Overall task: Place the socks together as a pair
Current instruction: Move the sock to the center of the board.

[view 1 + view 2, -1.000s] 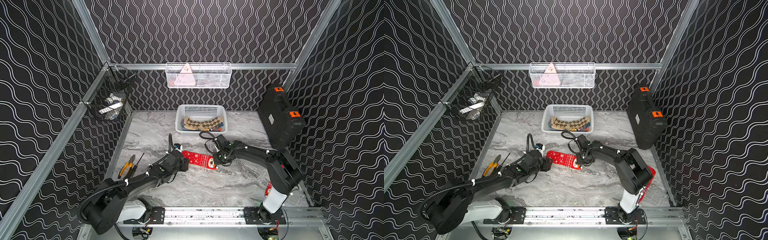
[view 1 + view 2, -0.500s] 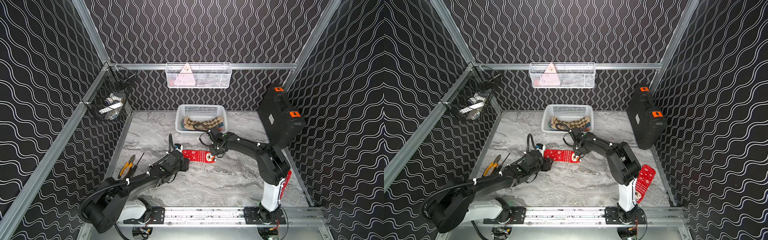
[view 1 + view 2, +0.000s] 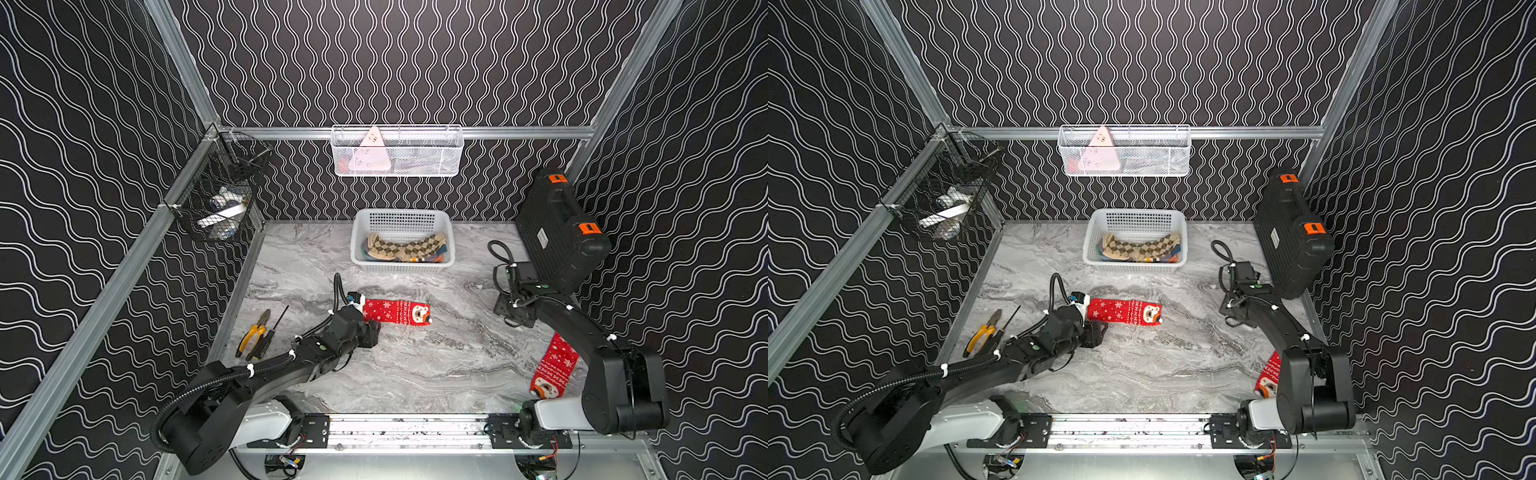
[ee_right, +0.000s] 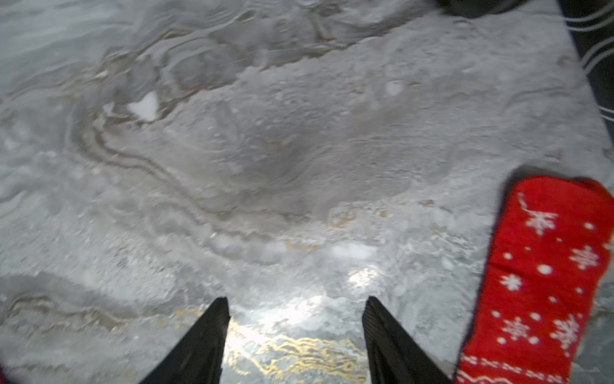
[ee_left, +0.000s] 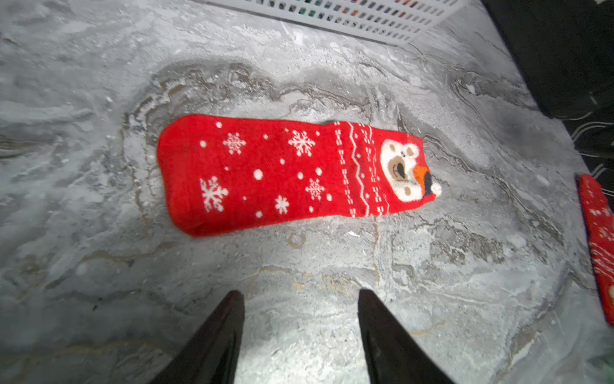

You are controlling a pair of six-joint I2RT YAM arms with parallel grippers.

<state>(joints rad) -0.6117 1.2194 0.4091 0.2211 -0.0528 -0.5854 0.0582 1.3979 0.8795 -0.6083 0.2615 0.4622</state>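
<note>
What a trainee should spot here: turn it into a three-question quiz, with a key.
1. True or false: on the table, the middle red sock touches the red sock by the right arm's base.
2. Where does the argyle sock lie? A in the white basket; B on the bare table; C beside the middle red sock.
3. Fill in: the left arm's jaws stand ____ and hold ____.
Key: 1 false; 2 A; 3 open, nothing.
</note>
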